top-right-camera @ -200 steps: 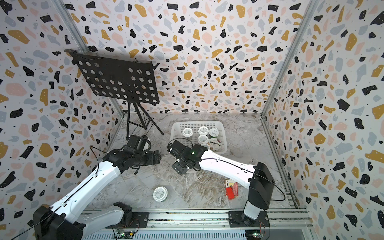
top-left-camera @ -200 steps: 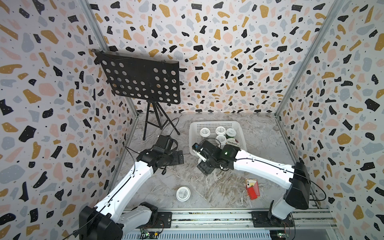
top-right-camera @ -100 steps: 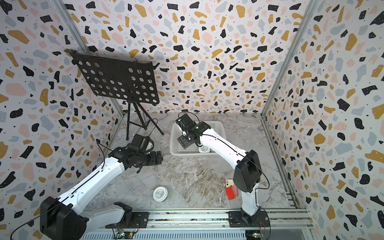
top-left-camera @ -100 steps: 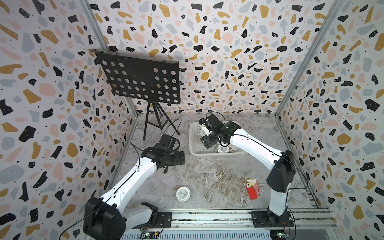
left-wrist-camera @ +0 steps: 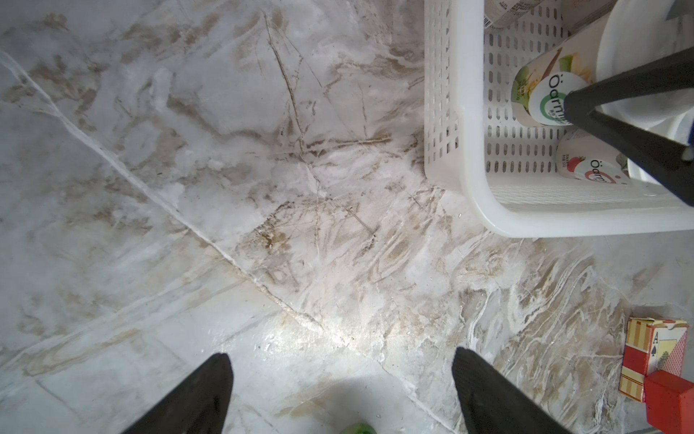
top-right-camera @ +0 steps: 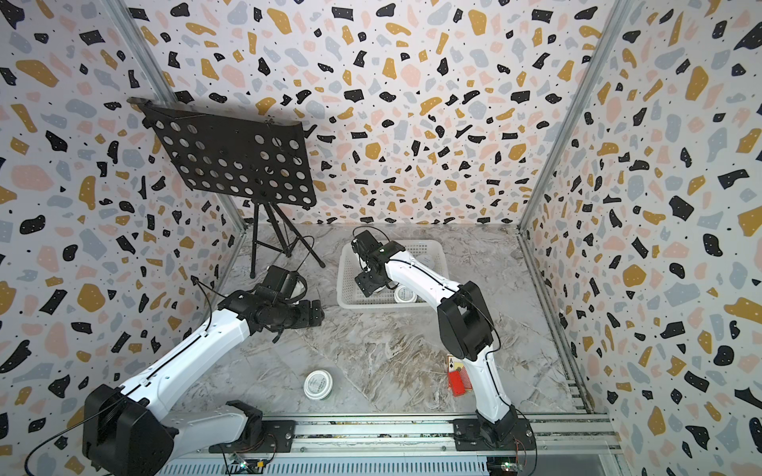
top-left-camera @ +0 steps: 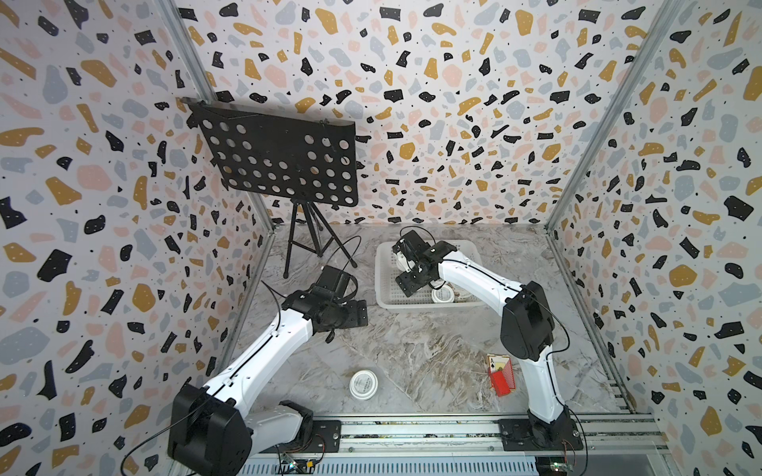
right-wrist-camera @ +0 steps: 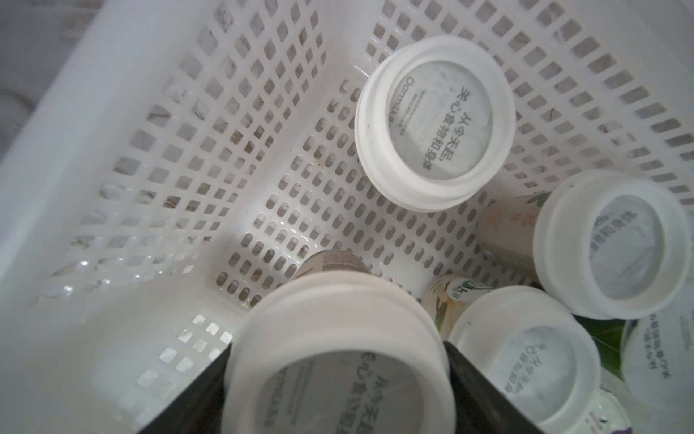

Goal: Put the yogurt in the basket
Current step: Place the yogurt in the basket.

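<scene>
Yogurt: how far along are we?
Done: several cups already sit in the basket. In hand: the right gripper is shut on a cup over the basket floor, not yet released. Left: a loose cup stands alone on the table; the left gripper is open and empty.
</scene>
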Controlling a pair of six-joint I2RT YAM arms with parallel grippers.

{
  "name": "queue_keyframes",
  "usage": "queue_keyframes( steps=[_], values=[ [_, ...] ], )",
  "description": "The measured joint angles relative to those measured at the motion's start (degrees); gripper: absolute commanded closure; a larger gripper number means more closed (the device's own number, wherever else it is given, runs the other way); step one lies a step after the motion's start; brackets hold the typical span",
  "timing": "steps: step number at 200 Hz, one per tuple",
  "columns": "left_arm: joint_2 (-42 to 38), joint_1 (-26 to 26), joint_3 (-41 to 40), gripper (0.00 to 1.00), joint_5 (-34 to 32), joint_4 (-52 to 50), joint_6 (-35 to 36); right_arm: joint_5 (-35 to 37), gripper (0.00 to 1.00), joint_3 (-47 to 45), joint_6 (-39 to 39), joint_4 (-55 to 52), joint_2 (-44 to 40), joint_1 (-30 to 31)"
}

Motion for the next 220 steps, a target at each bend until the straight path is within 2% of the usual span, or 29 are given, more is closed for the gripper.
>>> queue_keyframes(
  steps=[143, 220],
  values=[
    [0.00, 0.61, 0.00, 0.05, 0.39, 0.00, 0.00, -0.20, 0.16, 4.00, -0.04, 0.35, 6.86, -0.15],
    [0.00, 0.98, 0.00, 0.05, 0.94, 0.02, 0.02, -0.22, 0.04, 6.56, -0.17, -0.37, 7.34, -0.26]
  ],
)
